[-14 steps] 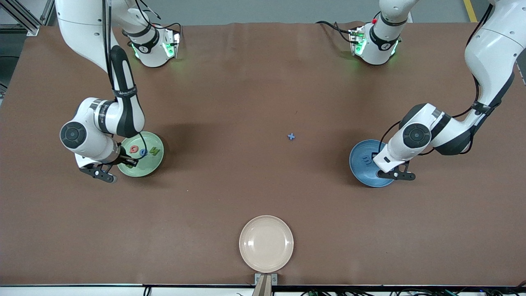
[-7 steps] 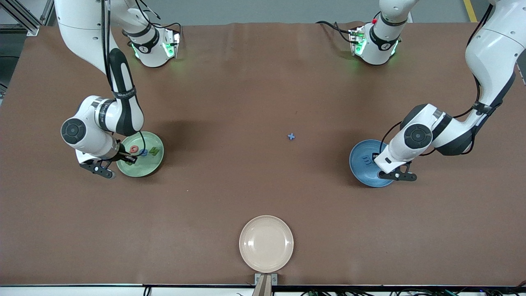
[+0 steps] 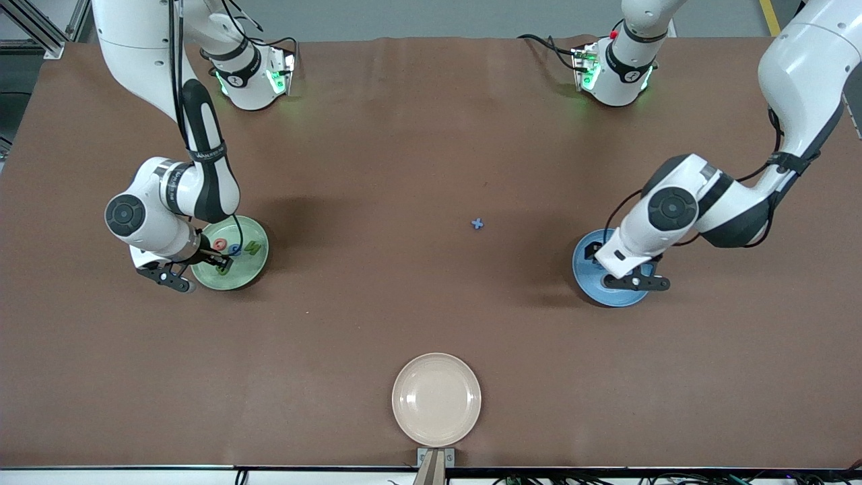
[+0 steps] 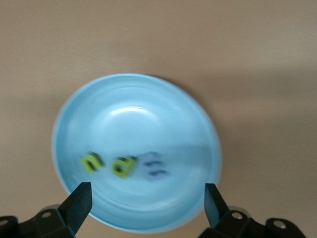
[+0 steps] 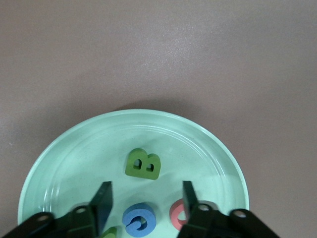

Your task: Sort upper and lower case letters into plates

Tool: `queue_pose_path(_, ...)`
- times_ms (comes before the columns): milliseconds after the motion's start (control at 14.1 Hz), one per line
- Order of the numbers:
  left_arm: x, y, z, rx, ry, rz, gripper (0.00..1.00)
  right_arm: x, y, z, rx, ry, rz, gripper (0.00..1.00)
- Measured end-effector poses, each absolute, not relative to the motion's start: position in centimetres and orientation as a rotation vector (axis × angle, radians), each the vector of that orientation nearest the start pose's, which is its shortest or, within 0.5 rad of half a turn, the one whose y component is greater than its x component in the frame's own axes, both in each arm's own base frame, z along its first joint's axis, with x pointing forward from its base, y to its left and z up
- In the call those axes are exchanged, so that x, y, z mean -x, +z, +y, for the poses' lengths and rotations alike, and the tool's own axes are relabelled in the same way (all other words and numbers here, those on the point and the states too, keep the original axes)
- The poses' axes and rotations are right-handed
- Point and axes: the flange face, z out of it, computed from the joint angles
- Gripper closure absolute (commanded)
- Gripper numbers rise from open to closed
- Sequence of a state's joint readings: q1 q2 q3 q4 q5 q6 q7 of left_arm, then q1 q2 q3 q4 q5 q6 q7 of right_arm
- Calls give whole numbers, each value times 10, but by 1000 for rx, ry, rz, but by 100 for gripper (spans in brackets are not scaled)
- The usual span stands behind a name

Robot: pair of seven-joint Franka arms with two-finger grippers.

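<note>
My right gripper [image 3: 214, 259] [image 5: 145, 201] hangs open just over the mint green plate [image 3: 250, 268] [image 5: 74, 144]. On that plate lie a green B [image 5: 143, 164], a blue letter [image 5: 139, 219], a red letter [image 5: 177, 212] and the corner of another green letter [image 5: 111, 232]. My left gripper [image 3: 606, 259] [image 4: 147, 201] is wide open over the blue plate [image 3: 584, 271] [image 4: 133, 109]. Two green letters [image 4: 91, 162] [image 4: 124, 166] and a blue letter [image 4: 154, 165] rest in it. Nothing is between either pair of fingers. A small blue cross-shaped letter [image 3: 477, 223] lies on the table between the plates.
A cream-beige plate [image 3: 436, 399] sits at the table's edge nearest the front camera, with nothing on it. Both arm bases [image 3: 252, 77] [image 3: 614, 74] stand along the edge farthest from the camera. The brown table [image 3: 404, 155] spreads wide between the plates.
Both grippers have opened. The green B now lies loose on the mint plate. My left hand has shifted over the blue plate toward the table's middle, covering the blue letter in the front view.
</note>
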State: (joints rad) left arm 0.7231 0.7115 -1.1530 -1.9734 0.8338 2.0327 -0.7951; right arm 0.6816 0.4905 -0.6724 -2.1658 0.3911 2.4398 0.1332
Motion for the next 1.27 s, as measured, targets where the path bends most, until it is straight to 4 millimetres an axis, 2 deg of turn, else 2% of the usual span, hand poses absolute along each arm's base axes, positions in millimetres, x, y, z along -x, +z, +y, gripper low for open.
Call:
queue_pose_path(142, -542, 280, -233, 3040, 53, -73, 0, -557, 209, 1, 3150, 93, 589, 0)
queue_pose_path(283, -511, 274, -295, 3022, 37, -212, 0, -571, 225, 4, 3146, 116, 507, 0)
queue_pose_path(496, -477, 265, -356, 3013, 63, -504, 0, -608, 281, -7, 3110, 163, 398, 0)
queue_pose_path(708, -469, 251, -385, 3018, 97, -878, 0, -642, 358, -43, 3141, 150, 318, 0)
queue_pose_path(850, -465, 235, -393, 3000, 103, -1077, 0, -653, 403, -53, 3173, 154, 283, 0)
queue_pose_path(1062, -447, 210, -402, 2961, 118, -1122, 0, -660, 463, -67, 3170, 163, 234, 0)
queue_pose_path(1274, -428, 192, -410, 2974, 128, -1082, 0, -662, 492, -89, 3172, 121, 212, 0)
